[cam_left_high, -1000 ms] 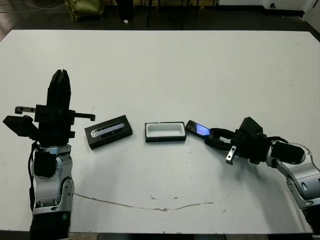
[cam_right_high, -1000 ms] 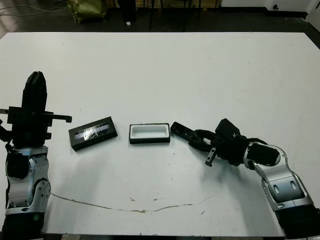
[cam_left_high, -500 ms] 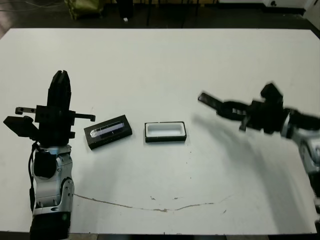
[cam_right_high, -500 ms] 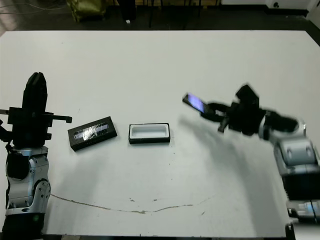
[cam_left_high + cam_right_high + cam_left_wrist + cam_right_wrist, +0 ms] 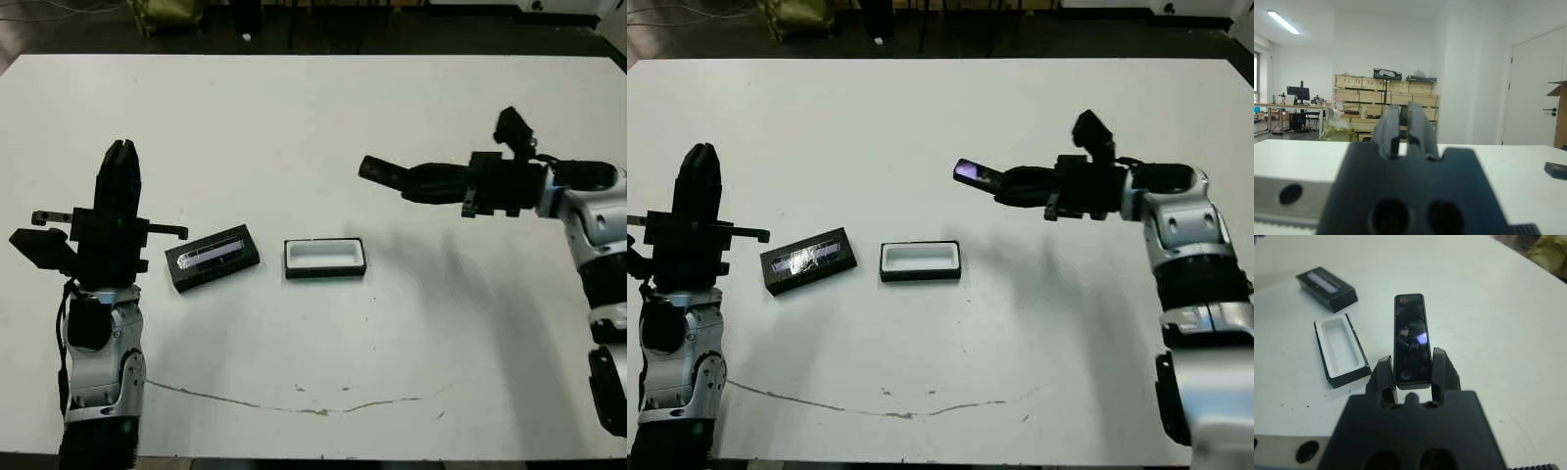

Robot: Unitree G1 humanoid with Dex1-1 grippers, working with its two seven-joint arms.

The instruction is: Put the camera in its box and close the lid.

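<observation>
A white desk (image 5: 313, 127) carries the parts. The right gripper's (image 5: 1411, 377) fingers (image 5: 1440, 366) clamp one end of the camera (image 5: 1410, 335). It is held in the air, its long axis pointing away from them, toward the robot's left. The box (image 5: 324, 258) lies empty below and further left, the lid (image 5: 212, 258) beyond it. The left gripper (image 5: 118, 166) points up, fingers nearly together, empty.
</observation>
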